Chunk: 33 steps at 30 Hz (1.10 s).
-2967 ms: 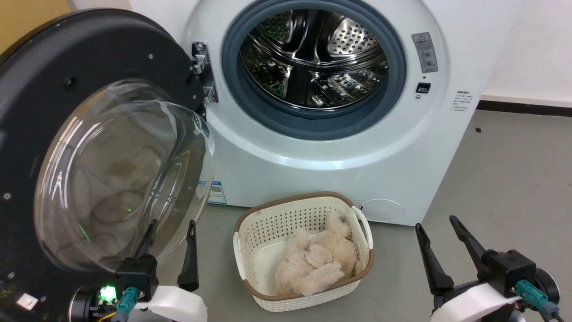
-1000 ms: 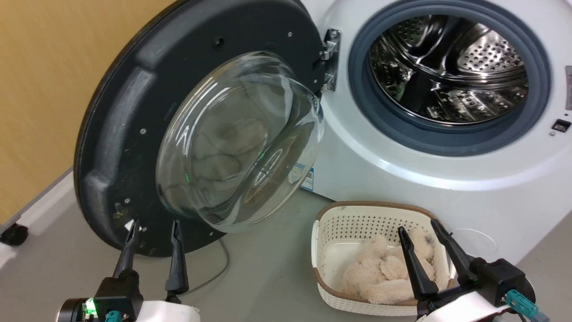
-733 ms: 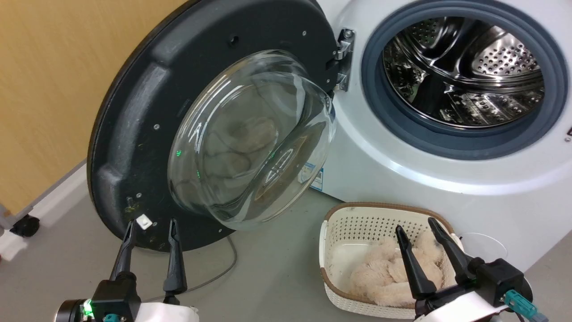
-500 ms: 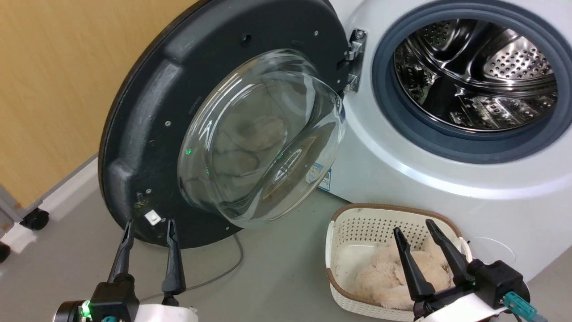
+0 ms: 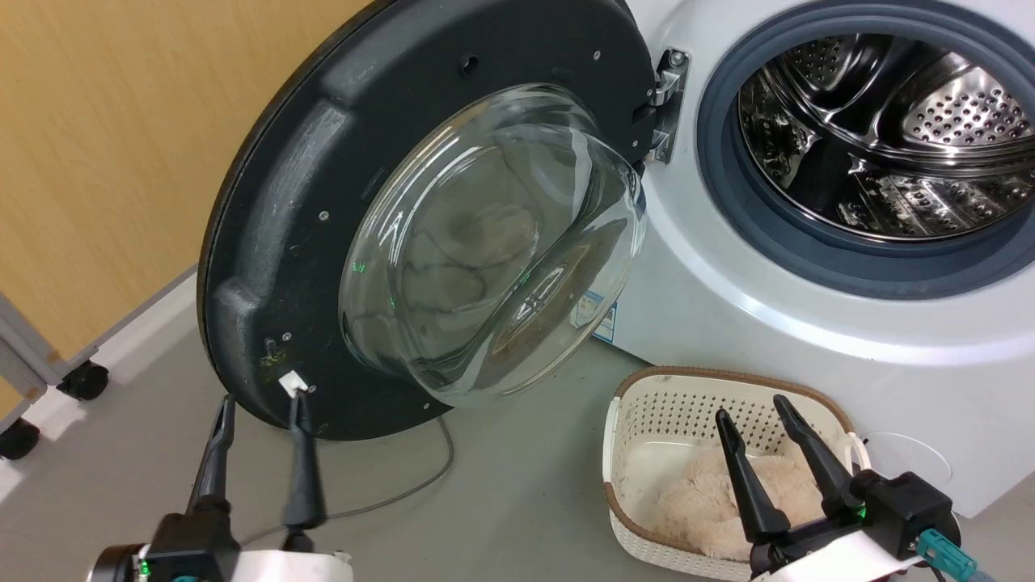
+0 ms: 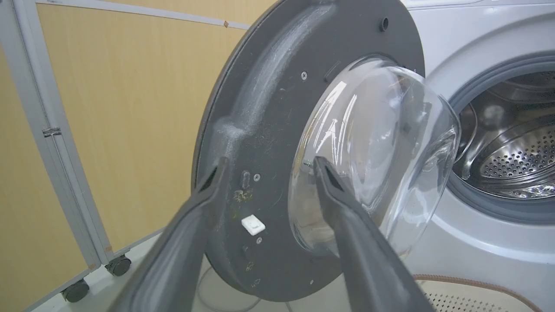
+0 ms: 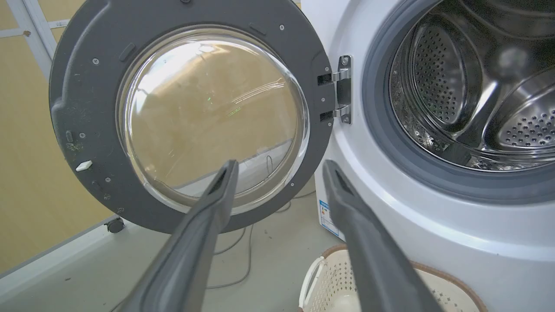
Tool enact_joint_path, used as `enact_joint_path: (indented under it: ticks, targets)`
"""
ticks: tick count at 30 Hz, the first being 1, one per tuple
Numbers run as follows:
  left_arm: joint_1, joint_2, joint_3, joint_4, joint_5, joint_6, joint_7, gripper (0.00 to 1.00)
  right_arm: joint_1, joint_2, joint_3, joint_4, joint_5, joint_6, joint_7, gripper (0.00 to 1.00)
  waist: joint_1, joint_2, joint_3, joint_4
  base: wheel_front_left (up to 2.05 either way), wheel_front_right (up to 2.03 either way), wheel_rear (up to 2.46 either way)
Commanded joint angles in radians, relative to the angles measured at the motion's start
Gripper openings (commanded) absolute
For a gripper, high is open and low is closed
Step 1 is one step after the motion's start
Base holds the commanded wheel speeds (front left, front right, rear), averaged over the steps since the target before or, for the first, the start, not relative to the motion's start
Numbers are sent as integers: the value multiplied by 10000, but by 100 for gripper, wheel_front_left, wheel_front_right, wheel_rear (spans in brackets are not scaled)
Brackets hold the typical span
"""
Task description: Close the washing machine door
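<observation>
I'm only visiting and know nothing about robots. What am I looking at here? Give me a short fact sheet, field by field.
Machine: white washing machine, steel drum exposed
Door: washing machine door swung wide open on its hinge
Left jaws: open, tips close to the door's lower rim; contact unclear
Right jaws: open, holding nothing, over the basket in the head view
Floor: cream basket holding something fluffy and beige; grey cable under the door

All 3 views share the washing machine door (image 5: 275, 210); head looks down.
</observation>
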Motion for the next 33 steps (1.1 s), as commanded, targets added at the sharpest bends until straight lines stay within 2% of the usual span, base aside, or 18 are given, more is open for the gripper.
enact_joint_path:
  ticks: [1, 5, 9, 11, 12, 16, 18, 25, 33]
  targets:
    - [52, -3, 104, -190, -210, 22, -55, 0, -89, -44, -31, -52, -14, 8, -47, 100, 0, 0, 48, 5, 0, 0, 0]
    - [-117, 74, 408, -468, -239, -114, -55, 0, -65, -89, -80, -127, -51, 8, -47, 100, 0, 0, 157, 7, 0, 0, 0]
    - [-610, 546, 1138, -580, -427, -476, -55, 0, 50, -165, -226, -249, -107, 8, -47, 100, 0, 0, 309, -4, 0, 0, 0]
    - [-1008, 896, 1582, -401, -679, -757, -55, 0, 141, -204, -297, -315, -143, 8, -47, 100, 0, 0, 395, -12, 0, 0, 0]
    - [-1699, 1423, 2307, 79, -1245, -1178, -55, 0, 174, -291, -303, -384, -184, 8, -47, 100, 0, 0, 586, -168, 0, 0, 0]
    - [-2751, 2471, 2940, 1032, -1749, -1686, -55, 0, 94, -440, -328, -424, -153, 8, -47, 100, 0, 0, 859, -417, 0, 0, 0]
    - [-3338, 2760, 3202, 1656, -2342, -1826, 41, 0, 52, -511, -296, -437, -143, 8, -47, 100, 0, 0, 968, -529, 0, 0, 0]
    - [-5091, 3604, 4137, 3728, -4707, -2042, 1465, 0, -81, -603, -289, -383, -91, 8, -47, 100, 0, 0, 1193, -871, 0, 0, 0]
    - [-6201, 3179, 4925, 5833, -8030, -2004, 4773, 0, -148, -649, -281, -361, -41, 8, -47, 100, 0, 0, 1252, -1029, 0, 0, 0]
